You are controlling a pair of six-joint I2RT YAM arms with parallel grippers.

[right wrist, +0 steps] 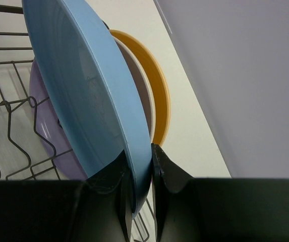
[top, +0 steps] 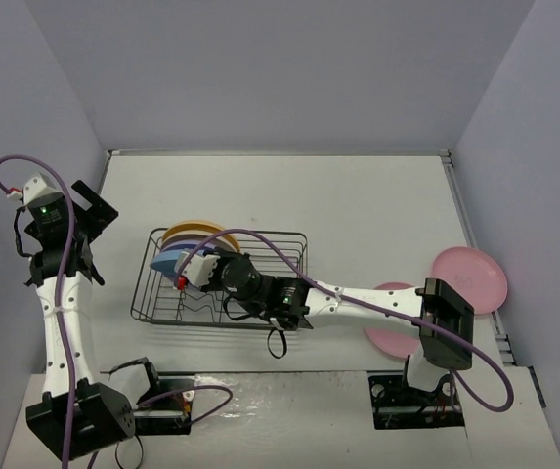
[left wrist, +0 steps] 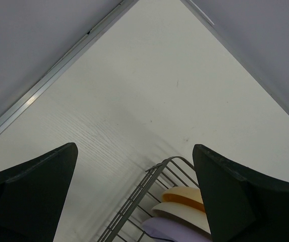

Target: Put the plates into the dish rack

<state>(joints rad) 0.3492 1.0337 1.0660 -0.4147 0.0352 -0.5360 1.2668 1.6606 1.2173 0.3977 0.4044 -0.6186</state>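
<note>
**Table** [top: 358,205]: white and flat. It bears the rack and two loose plates.

**Dish rack** [top: 280,234]: a dark wire basket, placed left of centre. Its wavy dividers are seen in the right wrist view.

**Plates:**
- A yellow-orange plate [right wrist: 162,101], a cream plate [right wrist: 141,91] and a purple plate [right wrist: 46,126] are stood on edge at the rack's left end.
- A blue plate [right wrist: 83,101] is held on edge beside them, leaning, on the near side of the purple. Whether its lower rim is seated in a divider cannot be told.
- Two pink plates remain flat on the table at the right. One [top: 475,274] lies by the wall. The other [top: 389,337] is partly hidden under the right arm.

**Handling:** the plates are judged light, stiff and unlikely to break. The smooth plastic may slide in a narrow pinch. Hold is best taken across the rim, on the side away from the slot. The flat pink plates are judged to offer only their raised lip.

**Right gripper** [right wrist: 140,156]: clamped across the blue plate's rim, one finger on each face.

**Left gripper** [left wrist: 134,166]: fingers spread wide, nothing between them. It is held left of the rack and looks down at the rack's corner.
</note>
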